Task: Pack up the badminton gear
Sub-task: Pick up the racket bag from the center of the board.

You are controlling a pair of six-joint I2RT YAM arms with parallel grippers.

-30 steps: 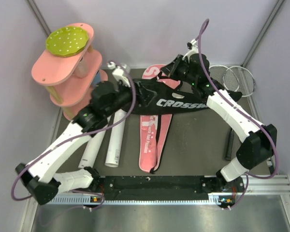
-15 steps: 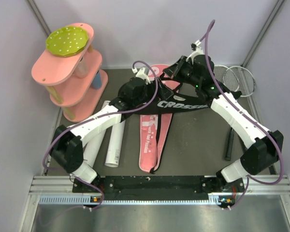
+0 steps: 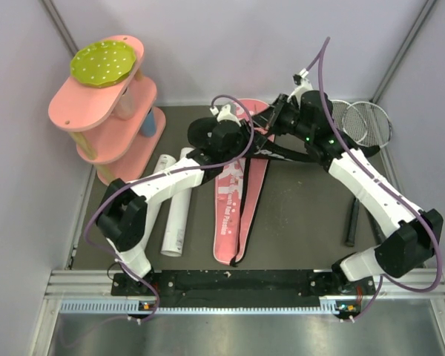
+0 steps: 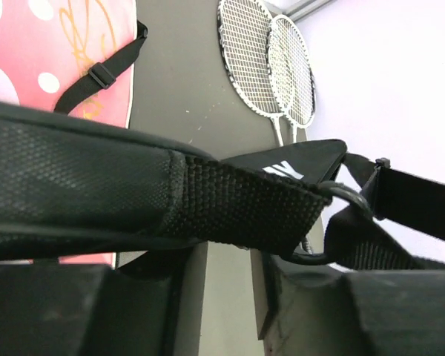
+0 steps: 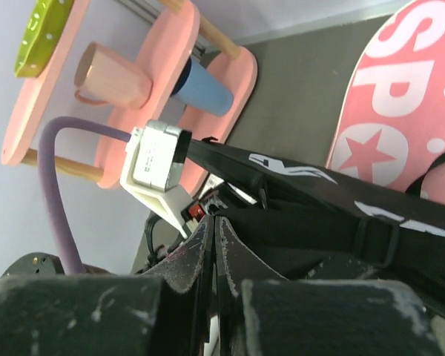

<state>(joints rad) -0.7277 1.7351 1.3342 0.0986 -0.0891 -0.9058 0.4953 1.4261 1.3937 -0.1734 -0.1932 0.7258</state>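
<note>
The racket bag (image 3: pixel 233 200) lies pink side up at the table's middle. A separate black bag (image 3: pixel 282 152) is held up across it. My right gripper (image 3: pixel 276 122) is shut on that black fabric (image 5: pixel 319 222), jaws pinched together (image 5: pixel 216 219). My left gripper (image 3: pixel 242 144) is at the same raised edge. In the left wrist view the jaws (image 4: pixel 226 256) stand apart with the black webbed edge (image 4: pixel 230 204) lying across their tips. Two rackets (image 3: pixel 363 122) lie at the back right and show in the left wrist view (image 4: pixel 263 59). Two white tubes (image 3: pixel 179 204) lie left of the bag. No shuttlecocks show.
The pink tiered shelf (image 3: pixel 111 111) with the green dotted disc (image 3: pixel 107 61) stands at the back left. It holds a pink cup (image 5: pixel 111 74) and a blue cup (image 5: pixel 204 89). A dark handle (image 3: pixel 351 222) lies at the right edge.
My left arm has swung right from near the shelf to the raised edge of the black bag. My right gripper has kept hold and shifted slightly; the black bag now shows less lettering.
</note>
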